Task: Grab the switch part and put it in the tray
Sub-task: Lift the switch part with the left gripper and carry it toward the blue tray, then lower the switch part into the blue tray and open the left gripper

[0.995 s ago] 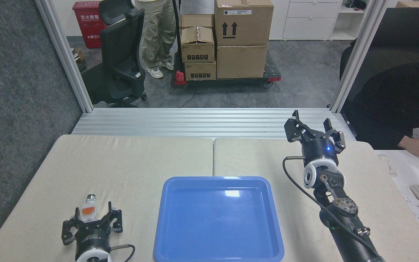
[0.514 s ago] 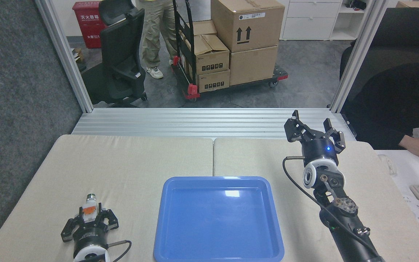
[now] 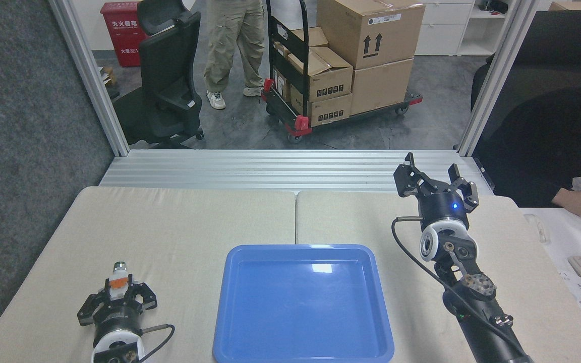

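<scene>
Left of tray [image 3: 303, 302], left claw [image 3: 117, 291] now closed on switch part [image 3: 118, 280], shifted leftward

Up-arrows on top cardboard box [image 3: 371, 31]

Your left gripper [image 3: 118, 288] sits low at the near left, fingers closed in around the switch part [image 3: 118, 277], wrist pointing away from you. Your right arm reaches up the right side, its gripper [image 3: 436, 177] raised at the far end with both fingers spread wide apart, holding nothing.
</scene>
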Available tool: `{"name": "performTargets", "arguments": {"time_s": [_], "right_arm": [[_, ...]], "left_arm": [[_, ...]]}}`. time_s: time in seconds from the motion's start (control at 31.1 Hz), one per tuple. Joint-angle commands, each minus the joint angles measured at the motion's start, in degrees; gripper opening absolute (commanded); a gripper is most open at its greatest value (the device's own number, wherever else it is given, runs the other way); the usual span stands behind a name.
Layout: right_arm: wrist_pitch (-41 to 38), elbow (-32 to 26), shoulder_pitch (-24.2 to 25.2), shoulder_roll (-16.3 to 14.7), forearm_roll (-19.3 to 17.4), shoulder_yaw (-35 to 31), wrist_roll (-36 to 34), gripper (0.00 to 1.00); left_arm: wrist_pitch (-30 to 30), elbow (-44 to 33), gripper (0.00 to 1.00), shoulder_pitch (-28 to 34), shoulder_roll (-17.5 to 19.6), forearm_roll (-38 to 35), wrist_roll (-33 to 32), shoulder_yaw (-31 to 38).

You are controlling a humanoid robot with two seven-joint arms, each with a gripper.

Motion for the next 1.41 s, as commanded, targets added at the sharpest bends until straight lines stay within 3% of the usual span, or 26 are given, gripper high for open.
{"name": "performTargets", "arguments": {"time_s": [0.0,0.1,0.22,0.32,0.51,1.09,1.38], "right_arm": [[-0.01,-0.02,0.00,0.00,0.00,0.05,0.04,1.00],[-0.01,0.07,0.00,0.00,0.00,0.05,0.04,1.00],[-0.01,0.07,0.00,0.00,0.00,0.05,0.04,1.00],[-0.01,0.07,0.00,0.00,0.00,0.05,0.04,1.00],[-0.01,-0.02,0.00,0.00,0.00,0.05,0.04,1.00],[-0.01,-0.02,0.00,0.00,0.00,0.05,0.04,1.00],[-0.01,-0.02,0.00,0.00,0.00,0.05,0.04,1.00]], "left_arm": [[-2.05,-20.69,0.02,-0.65,-0.41,-0.31,-1.84,-4.59],[-2.40,-24.12,0.00,-0.74,-4.46,-2.84,-1.85,-13.45],[-2.67,-23.61,0.00,0.75,-6.66,-8.74,-2.81,-22.96],[-2.41,-23.52,0.00,4.52,-12.02,-10.15,-4.39,-29.81],[1.20,-21.15,0.00,6.20,-11.41,-12.26,-4.84,-41.16],[3.84,-15.78,0.00,6.29,-11.32,-10.60,-13.27,-41.52],[6.21,-12.44,0.00,6.03,-11.50,-5.94,-15.03,-39.06]]}}
